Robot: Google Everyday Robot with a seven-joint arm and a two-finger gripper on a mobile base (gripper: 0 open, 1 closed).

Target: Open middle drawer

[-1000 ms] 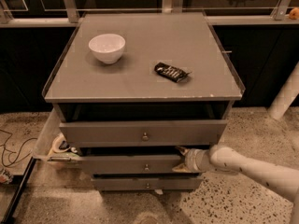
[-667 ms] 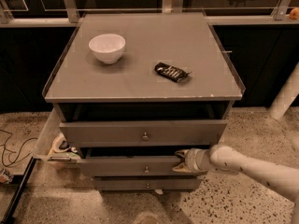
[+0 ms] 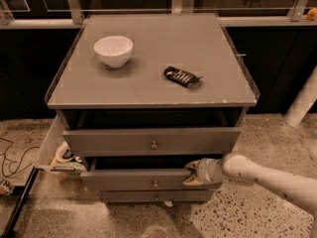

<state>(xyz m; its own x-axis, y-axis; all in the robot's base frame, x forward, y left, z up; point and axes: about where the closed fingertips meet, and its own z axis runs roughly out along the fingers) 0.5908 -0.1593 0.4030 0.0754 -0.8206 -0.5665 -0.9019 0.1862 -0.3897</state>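
The grey cabinet [image 3: 158,90] has three stacked drawer fronts. The middle drawer [image 3: 133,179] is a wide shallow grey front with a small round metal knob [image 3: 155,184]. It stands pulled out a little, with a dark gap above its top edge. My gripper [image 3: 194,172] is at the right end of that front, against its top edge, on a white arm [image 3: 267,177] that comes in from the lower right. The taller top drawer [image 3: 148,142] sits above it and the narrow bottom front [image 3: 148,196] below it.
A white bowl [image 3: 113,50] and a dark snack packet [image 3: 181,76] lie on the cabinet top. A side bin [image 3: 52,155] with tape rolls hangs on the left. Cables [image 3: 12,157] lie on the speckled floor. A white post [image 3: 304,103] stands at the right.
The middle drawer front has slid out a little toward the camera. My gripper has hardly moved.
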